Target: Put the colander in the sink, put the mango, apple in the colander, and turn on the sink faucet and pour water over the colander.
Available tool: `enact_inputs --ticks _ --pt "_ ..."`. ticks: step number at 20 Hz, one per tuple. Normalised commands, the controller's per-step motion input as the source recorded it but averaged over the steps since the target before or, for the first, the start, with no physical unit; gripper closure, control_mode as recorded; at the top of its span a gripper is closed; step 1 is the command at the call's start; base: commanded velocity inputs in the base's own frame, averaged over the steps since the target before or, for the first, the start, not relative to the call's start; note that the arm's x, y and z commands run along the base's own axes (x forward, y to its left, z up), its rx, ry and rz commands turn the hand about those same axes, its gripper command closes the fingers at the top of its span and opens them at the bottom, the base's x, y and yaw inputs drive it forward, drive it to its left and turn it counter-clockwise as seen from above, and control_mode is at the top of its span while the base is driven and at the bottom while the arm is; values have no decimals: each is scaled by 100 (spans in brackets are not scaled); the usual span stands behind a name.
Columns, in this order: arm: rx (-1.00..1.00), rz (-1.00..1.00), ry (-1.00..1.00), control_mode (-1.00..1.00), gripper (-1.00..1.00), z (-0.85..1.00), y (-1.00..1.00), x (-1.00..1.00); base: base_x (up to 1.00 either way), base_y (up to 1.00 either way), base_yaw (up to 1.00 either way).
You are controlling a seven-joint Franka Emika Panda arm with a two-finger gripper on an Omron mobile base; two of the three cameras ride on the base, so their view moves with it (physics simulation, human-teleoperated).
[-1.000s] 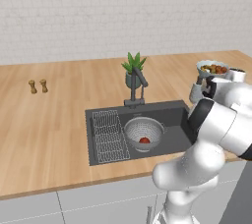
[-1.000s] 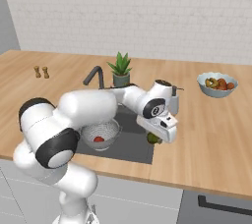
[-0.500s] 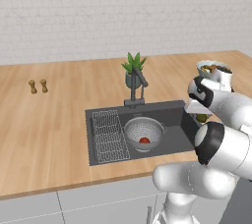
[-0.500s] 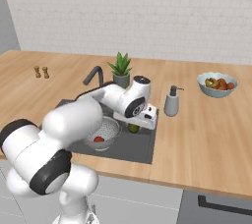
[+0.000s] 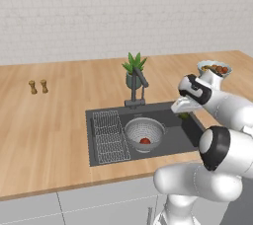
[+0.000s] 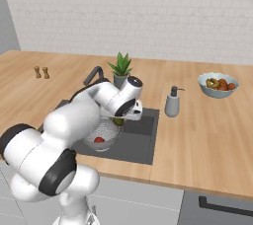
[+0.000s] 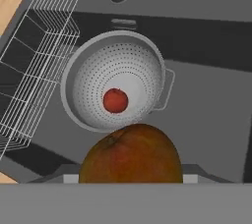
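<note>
**Gripper over sink, mango in jaws**

Gripper [image 5: 184, 112] clamped on the mango [image 7: 131, 154], poised above the right part of the sink [image 5: 170, 142]. Hand view gives the mango close up, orange-brown, low in the picture between the fingers and just short of the colander [image 7: 114, 83] rim. Same view looks straight down into the colander: apple [image 7: 115, 100] resting at the bottom, one loop handle toward the open basin floor, wire rack [image 7: 29, 66] beside it on the far side from the handle. Left base view shows only a sliver of green at the gripper, but places colander and apple mid-basin, the rack to their left, the sink faucet [image 5: 137, 87] and potted plant [image 5: 133, 70] behind the basin. Right base view adds a soap dispenser [image 6: 172, 102] on the counter right of the sink, hidden by the arm in the left view, and a glimpse of the mango under the hand.

Wooden counter [image 5: 59, 120], white brick wall behind, grey cabinet fronts below. Fruit bowl [image 6: 218, 85] far right on the counter; two small shakers [image 5: 38, 87] far left.

Against the frame a second back: hand swung in from the sink's right edge to over the basin, mango carried along. Colander, apple, rack unmoved.
</note>
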Motion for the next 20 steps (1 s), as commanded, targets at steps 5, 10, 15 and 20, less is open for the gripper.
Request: enact_inputs --ticks 5,10,15,20 --pt "10 26 -16 -100 100 -13 47 32 0 0 0" --pt "8 17 0 -100 100 -35 32 14 0 0 0" --pt "1 14 1 -100 100 -31 37 4 0 0 0" --pt "0 4 0 -100 100 -29 42 15 0 0 0"
